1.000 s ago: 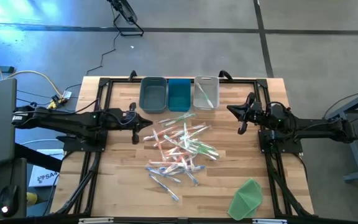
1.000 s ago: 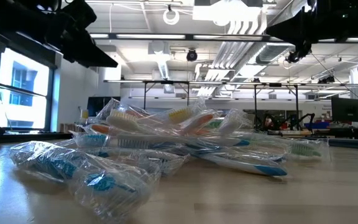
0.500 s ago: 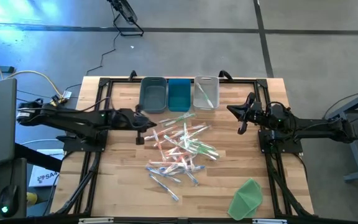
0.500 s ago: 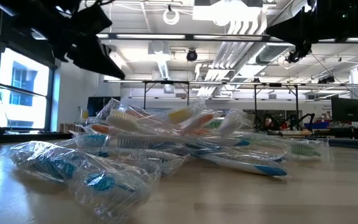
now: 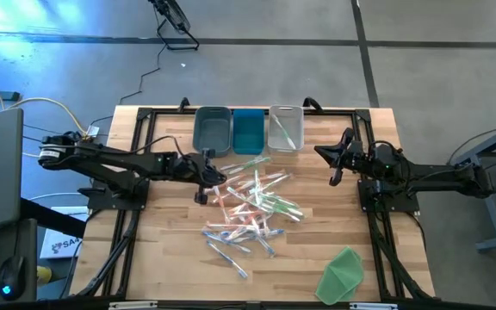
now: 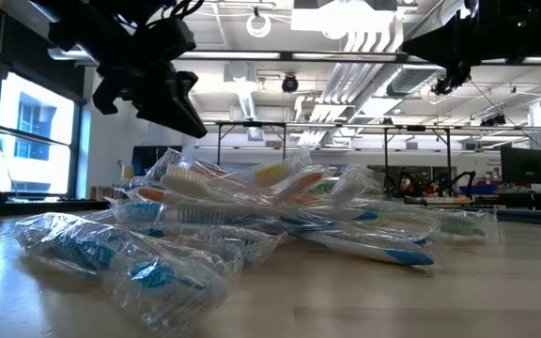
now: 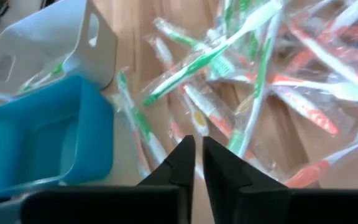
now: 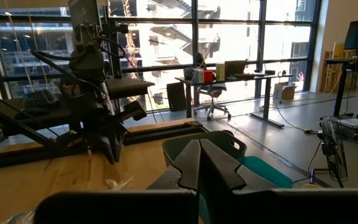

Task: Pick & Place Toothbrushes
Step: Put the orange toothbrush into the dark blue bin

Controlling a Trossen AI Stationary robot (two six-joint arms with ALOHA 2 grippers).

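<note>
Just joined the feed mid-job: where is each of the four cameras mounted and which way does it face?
High view: overhead, straight down on the table; both arms show, left end effector at the toothbrushes.
Low view: tabletop height, facing the room; toothbrushes up close, arms overhead.
Left wrist view: looks past its own fingers at toothbrushes and bins.
Right wrist view: over its own end effector toward the left arm and windows.
Shared: high and left wrist views both show the blue bin.
</note>
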